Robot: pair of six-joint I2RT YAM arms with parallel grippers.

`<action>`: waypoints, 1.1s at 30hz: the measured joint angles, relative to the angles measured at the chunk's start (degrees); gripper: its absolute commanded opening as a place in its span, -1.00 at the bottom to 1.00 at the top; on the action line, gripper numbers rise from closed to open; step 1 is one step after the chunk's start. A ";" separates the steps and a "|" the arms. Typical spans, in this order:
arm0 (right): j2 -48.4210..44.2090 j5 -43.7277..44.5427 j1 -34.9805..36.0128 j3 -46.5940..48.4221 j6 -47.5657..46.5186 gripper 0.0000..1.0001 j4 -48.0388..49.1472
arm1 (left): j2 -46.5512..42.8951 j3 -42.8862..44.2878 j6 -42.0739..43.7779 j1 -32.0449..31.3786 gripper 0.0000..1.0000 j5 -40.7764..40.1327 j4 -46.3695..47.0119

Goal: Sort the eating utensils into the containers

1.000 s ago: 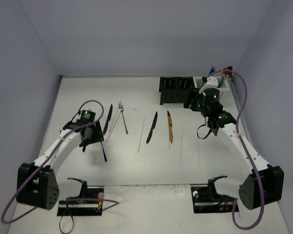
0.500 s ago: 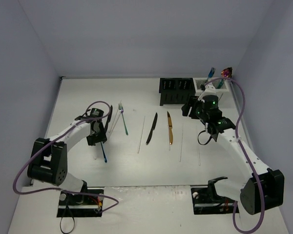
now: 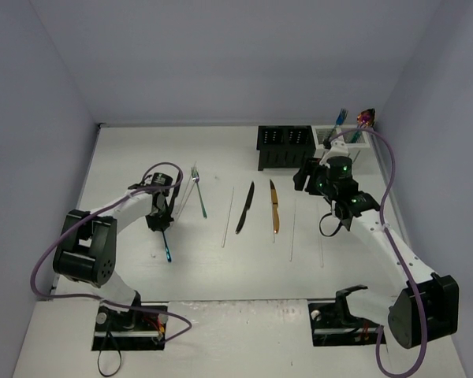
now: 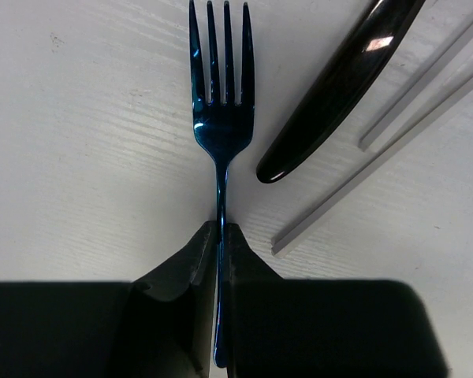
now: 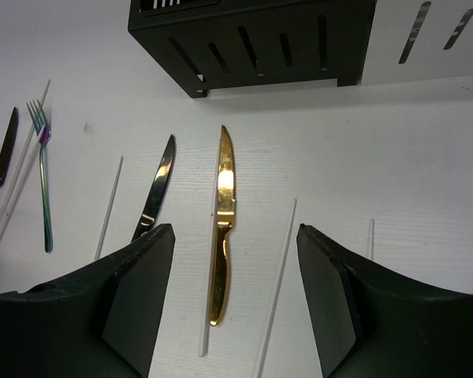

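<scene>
The left gripper (image 4: 219,230) has its jaws pinched tight on the handle of the blue fork (image 4: 221,118), whose tines point away over the white table (image 4: 87,157). Whether the fork is lifted or lies flat is hard to tell. Just to its right lie a black utensil (image 4: 339,87) and white chopsticks (image 4: 394,150). The right gripper (image 5: 235,236) hovers with jaws apart, holding nothing, above the gold knife (image 5: 223,213), near the black caddy (image 5: 252,39) and the white caddy (image 5: 426,39).
</scene>
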 measured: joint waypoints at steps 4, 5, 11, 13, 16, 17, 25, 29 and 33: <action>-0.62 -1.46 0.01 -0.02 0.10 0.26 0.00 | -0.59 -0.06 0.34 0.00 -1.00 -0.59 -0.32; -0.78 -2.15 0.02 -0.02 0.17 0.27 0.01 | -1.39 -0.13 0.71 -0.05 -1.00 -0.67 -0.71; -0.84 -8.23 2.98 1.13 1.17 0.28 -0.39 | -18.92 0.81 7.71 -4.18 -1.00 -0.83 -2.18; -0.67 -9.87 6.46 2.85 1.37 0.27 -0.42 | -26.08 3.06 11.31 -7.69 -1.00 -0.25 -1.70; 0.40 -11.59 12.88 6.73 1.49 0.27 -0.02 | -34.06 6.29 15.90 -11.89 -1.00 2.45 1.09; 1.07 -11.77 15.49 8.37 1.47 0.27 0.09 | -36.06 6.94 17.05 -12.92 -1.00 3.56 2.04; 7.16 -10.43 31.21 20.40 -0.21 0.25 2.09 | -40.15 7.53 22.09 -18.64 -1.00 8.22 5.37; 9.82 -9.58 33.66 23.90 -0.83 0.23 3.12 | -38.01 7.53 23.16 -22.02 -1.00 9.41 5.59; 12.15 -7.59 34.57 25.69 -1.35 0.14 3.54 | -37.76 7.53 23.32 -22.79 -1.00 9.72 5.99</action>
